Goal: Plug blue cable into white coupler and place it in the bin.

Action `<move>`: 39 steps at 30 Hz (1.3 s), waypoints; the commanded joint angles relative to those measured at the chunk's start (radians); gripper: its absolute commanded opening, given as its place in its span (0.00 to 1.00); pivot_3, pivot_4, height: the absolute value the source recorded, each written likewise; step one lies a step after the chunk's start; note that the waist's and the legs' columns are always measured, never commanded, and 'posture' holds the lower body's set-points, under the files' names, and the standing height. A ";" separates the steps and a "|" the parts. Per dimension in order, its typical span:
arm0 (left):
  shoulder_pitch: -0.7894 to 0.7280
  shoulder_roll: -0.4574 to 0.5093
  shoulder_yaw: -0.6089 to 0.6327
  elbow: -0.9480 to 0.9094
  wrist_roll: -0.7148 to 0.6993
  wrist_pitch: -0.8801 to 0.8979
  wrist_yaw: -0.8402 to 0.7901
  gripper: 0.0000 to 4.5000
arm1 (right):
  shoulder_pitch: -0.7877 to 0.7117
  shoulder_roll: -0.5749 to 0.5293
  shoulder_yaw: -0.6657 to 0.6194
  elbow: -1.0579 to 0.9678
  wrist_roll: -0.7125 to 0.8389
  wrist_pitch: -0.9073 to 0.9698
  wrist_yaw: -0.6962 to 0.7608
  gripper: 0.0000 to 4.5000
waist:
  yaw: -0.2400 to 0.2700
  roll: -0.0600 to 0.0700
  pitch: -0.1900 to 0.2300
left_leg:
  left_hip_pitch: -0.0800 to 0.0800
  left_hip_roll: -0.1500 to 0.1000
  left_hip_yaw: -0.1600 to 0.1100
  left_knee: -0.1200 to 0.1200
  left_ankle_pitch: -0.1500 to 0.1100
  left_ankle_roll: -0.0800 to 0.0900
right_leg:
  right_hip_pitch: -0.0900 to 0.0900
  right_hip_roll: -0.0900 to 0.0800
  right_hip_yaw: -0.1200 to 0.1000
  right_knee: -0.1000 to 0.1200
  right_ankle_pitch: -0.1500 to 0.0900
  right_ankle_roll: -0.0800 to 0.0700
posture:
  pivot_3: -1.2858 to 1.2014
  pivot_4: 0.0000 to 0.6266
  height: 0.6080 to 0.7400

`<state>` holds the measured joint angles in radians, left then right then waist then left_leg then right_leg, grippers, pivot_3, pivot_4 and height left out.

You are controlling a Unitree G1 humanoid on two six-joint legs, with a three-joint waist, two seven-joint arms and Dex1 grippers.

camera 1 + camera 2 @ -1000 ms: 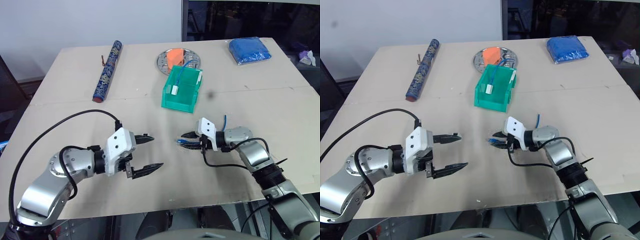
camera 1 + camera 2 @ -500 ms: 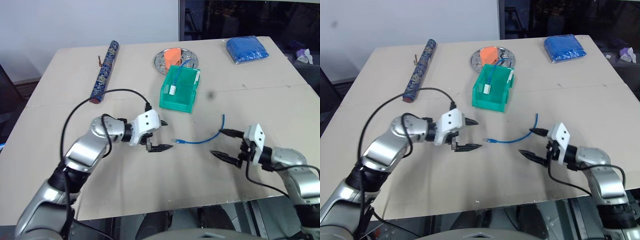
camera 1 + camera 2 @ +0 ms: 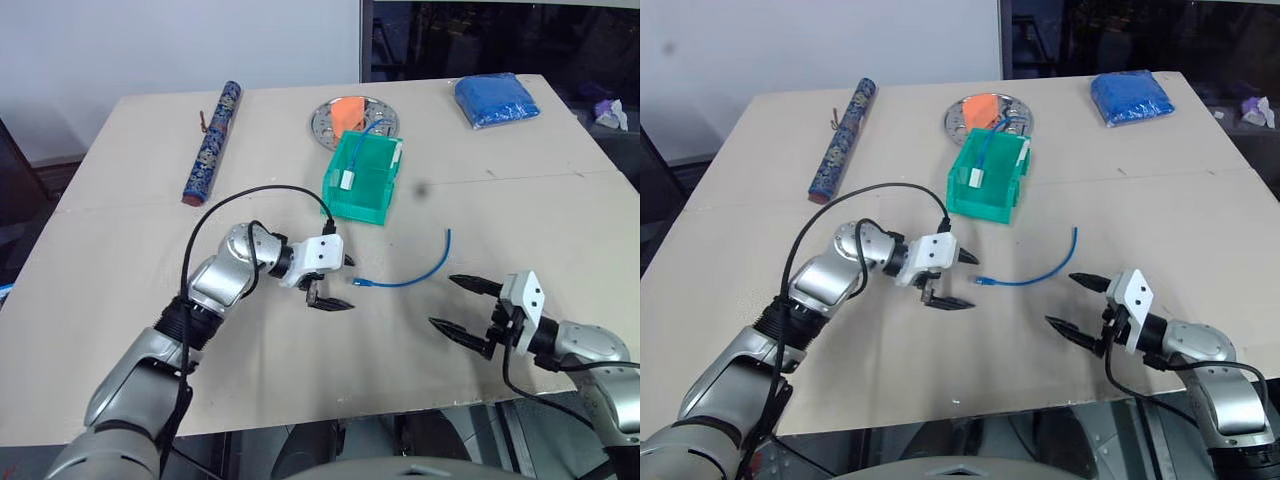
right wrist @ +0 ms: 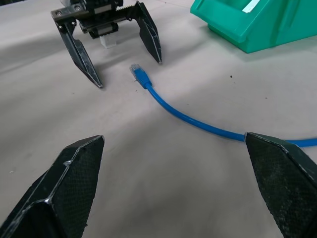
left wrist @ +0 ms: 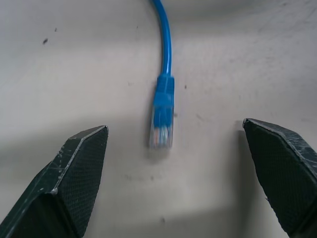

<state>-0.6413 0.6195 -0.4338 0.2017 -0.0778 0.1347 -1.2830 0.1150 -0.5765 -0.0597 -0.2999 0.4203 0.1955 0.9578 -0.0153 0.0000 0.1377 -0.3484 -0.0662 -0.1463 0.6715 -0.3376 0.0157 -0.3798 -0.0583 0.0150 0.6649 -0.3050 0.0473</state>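
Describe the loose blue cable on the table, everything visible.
The blue cable is thin, bright blue and rubbery-looking, lying loose and curved flat on the table in front of the bin. A clear-tipped plug ends its near end, pointing between the left gripper's open jaws. Nothing grips it; only the table touches it.

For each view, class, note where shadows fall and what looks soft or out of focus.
Left wrist view: the blue cable plug casts a soft shadow beside it; the open left gripper's fingers look slightly soft. Right eye view: faint shadow under the bin. Right wrist view: near fingers soft, cable crisp.
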 commanded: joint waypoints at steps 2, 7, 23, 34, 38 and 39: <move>0.017 -0.009 0.023 -0.031 0.002 -0.033 -0.002 1.00 | 0.007 -0.026 -0.033 -0.038 0.030 -0.018 0.017 0.99 | -0.001 0.000 0.000 | 0.000 0.000 0.000 0.000 0.000 0.000 | 0.000 0.000 0.000 0.000 0.000 0.000 | 0.52 0.24 1.00; 0.037 -0.010 0.029 -0.046 -0.001 -0.034 -0.001 1.00 | 0.003 -0.033 -0.024 -0.029 0.037 -0.024 0.023 0.99 | 0.001 0.000 0.000 | 0.000 0.000 0.000 0.001 0.000 0.000 | 0.000 0.000 0.000 0.000 0.000 0.000 | 0.52 0.24 1.00; 0.025 -0.060 0.088 -0.075 -0.073 0.036 0.015 0.01 | 0.003 -0.018 -0.024 -0.065 0.115 0.063 0.000 1.00 | 0.002 0.000 0.000 | 0.000 0.000 0.000 0.002 0.000 0.000 | 0.000 0.000 0.000 0.001 0.000 0.000 | 0.52 0.24 1.00; -0.049 -0.217 0.338 -0.247 -0.488 0.552 0.134 0.01 | -0.162 0.107 -0.075 -0.172 0.573 0.416 -0.259 1.00 | -0.002 -0.001 0.000 | -0.001 0.000 -0.001 0.010 0.000 0.000 | 0.000 0.000 0.000 0.007 0.000 0.000 | 0.52 0.24 1.00; -0.063 -0.234 0.386 -0.279 -0.585 0.652 0.174 0.01 | -0.269 0.194 -0.073 -0.154 0.631 0.428 -0.345 1.00 | 0.000 -0.001 0.000 | 0.000 0.000 -0.002 0.011 0.000 0.000 | 0.000 0.000 0.000 0.011 0.000 0.000 | 0.52 0.24 1.00; -0.065 -0.239 0.398 -0.283 -0.605 0.669 0.183 0.01 | -0.293 0.217 -0.066 -0.147 0.634 0.427 -0.358 1.00 | 0.001 -0.001 0.000 | 0.000 0.000 -0.002 0.011 0.000 0.000 | 0.000 0.000 0.000 0.011 0.000 0.000 | 0.52 0.24 1.00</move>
<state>-0.6855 0.3872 -0.0733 -0.0365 -0.6287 0.7756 -1.1143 -0.1583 -0.3796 -0.1170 -0.4399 1.0239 0.6238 0.6262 -0.0140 -0.0015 0.1380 -0.3488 -0.0662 -0.1482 0.6824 -0.3376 0.0157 -0.3796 -0.0584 0.0144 0.6756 -0.3048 0.0475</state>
